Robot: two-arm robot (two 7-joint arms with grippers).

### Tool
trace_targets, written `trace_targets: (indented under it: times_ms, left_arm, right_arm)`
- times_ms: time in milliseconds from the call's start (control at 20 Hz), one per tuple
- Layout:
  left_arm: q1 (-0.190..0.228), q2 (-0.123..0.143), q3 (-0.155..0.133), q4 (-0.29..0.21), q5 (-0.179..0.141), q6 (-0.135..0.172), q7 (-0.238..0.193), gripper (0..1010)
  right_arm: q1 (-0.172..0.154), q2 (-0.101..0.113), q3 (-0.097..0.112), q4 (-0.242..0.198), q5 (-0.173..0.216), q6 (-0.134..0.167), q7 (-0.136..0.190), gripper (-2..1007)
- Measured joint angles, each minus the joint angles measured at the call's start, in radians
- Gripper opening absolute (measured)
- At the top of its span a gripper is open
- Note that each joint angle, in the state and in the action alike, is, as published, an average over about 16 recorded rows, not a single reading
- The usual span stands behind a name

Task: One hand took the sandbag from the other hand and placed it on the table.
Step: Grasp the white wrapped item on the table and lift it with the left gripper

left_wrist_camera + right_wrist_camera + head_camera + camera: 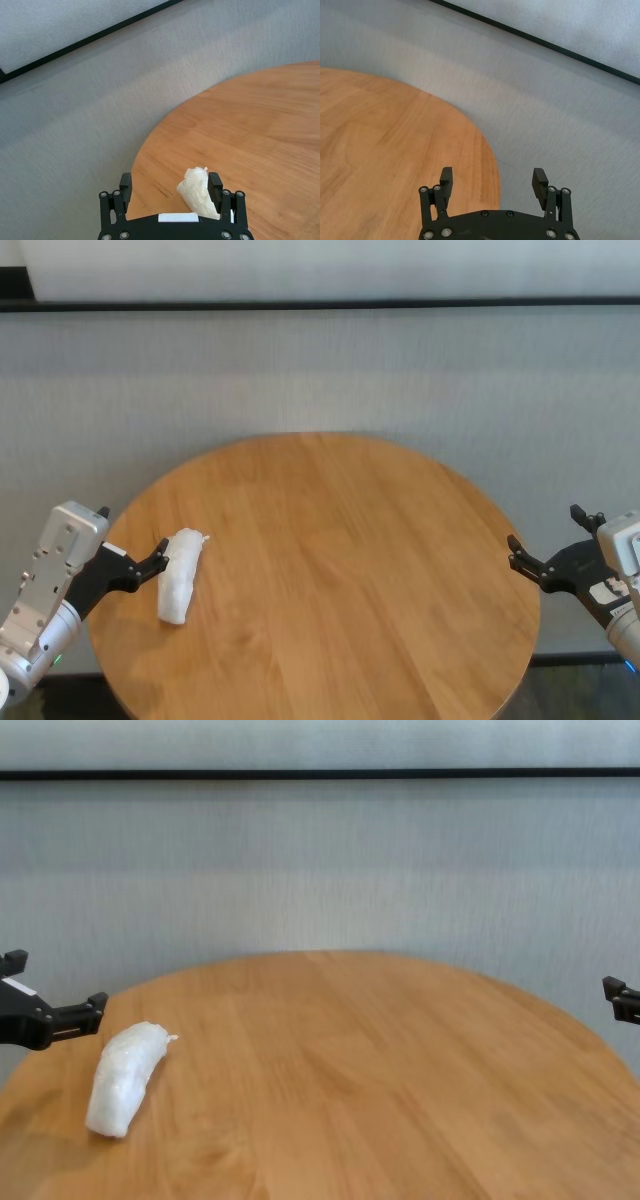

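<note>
Your released left hand [150, 558] sits just beside the sandbag [179, 576], whose long axis runs toward you along the desk [340, 570]; the released right hand [545, 560] waits far across.

worktop [330, 540]: wood planks, smooth, light satin sheen
sandbag [179, 576]: white translucent plastic, lumpy, crinkled
grippers: matt black

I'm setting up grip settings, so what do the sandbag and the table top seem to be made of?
The sandbag looks like a thin, translucent white plastic pouch: lumpy, slightly glossy, with a crimped tail, probably holding a loose filling. The table looks like wood planks with a smooth, light orange-brown finish: grain lines and plank seams show, though it could be a veneer.
</note>
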Motion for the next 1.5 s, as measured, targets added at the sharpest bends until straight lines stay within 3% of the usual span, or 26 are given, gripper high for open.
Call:
trace_targets:
  times_ms: [1500]
  left_arm:
    - [0.000,0.000,0.000,0.000,0.000,0.000,0.000,999]
  right_arm:
    - [0.000,0.000,0.000,0.000,0.000,0.000,0.000,1000]
